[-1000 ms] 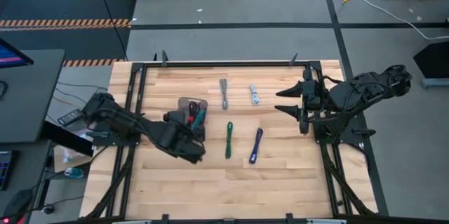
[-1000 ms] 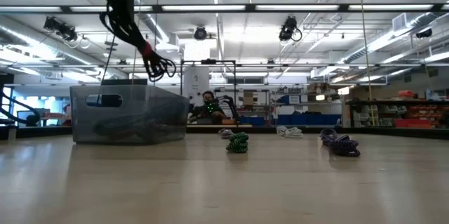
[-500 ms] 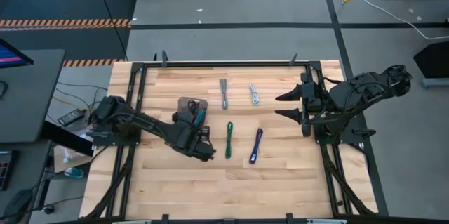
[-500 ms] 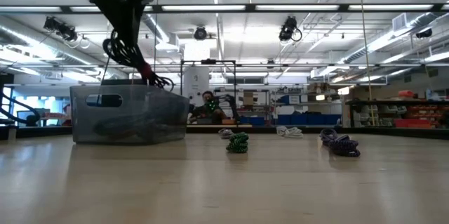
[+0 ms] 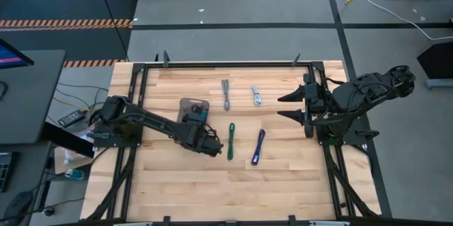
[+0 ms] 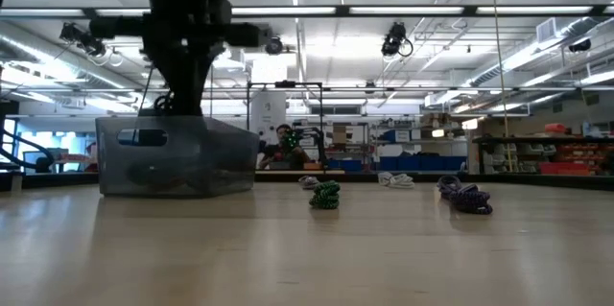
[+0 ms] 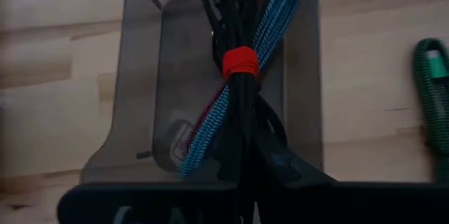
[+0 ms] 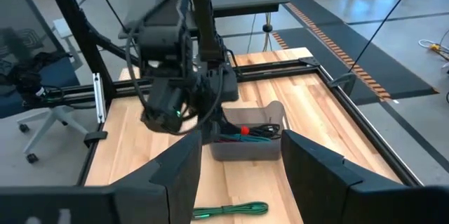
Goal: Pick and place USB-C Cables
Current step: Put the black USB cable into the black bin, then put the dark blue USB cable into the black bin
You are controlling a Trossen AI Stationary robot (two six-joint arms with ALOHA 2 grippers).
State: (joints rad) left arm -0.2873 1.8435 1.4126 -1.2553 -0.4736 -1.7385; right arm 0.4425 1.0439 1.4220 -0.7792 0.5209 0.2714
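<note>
- left gripper [image 5: 207,141]: positioned above the near end of the grey tray [image 5: 185,105], toward the table's left-middle; a black cable with a red tie [image 7: 240,61] is seen in the left wrist view running down from the tray into the gripper's own fingers. the jaws are judged to be pinched on its lower end, though the contact itself is hidden by the gripper body.
- tray contents: a teal cable [image 7: 270,20] lies beside the black one, overlapping it; both rest inside the tray walls.
- right gripper [image 5: 290,105]: parked near the table's right edge, jaws half open, idle.
- cables left on the table [image 5: 283,176]: a grey cable [image 5: 226,93] and a silver cable [image 5: 256,95] toward the far edge; a green cable [image 5: 231,141] and a purple cable [image 5: 258,146] nearer the middle, all well apart from the tray.
- step in hand, judged: the black cable is being set into the tray. release is best made only once the whole bundle lies within the walls; the jaws should be spread fully and lifted straight up so neither the loops nor the teal cable are dragged out.
- change from one second earlier: in the low view the black cable was hung in the air above the tray; it is now lowered inside. in the high view the left gripper is seen shifted toward the green cable.
</note>
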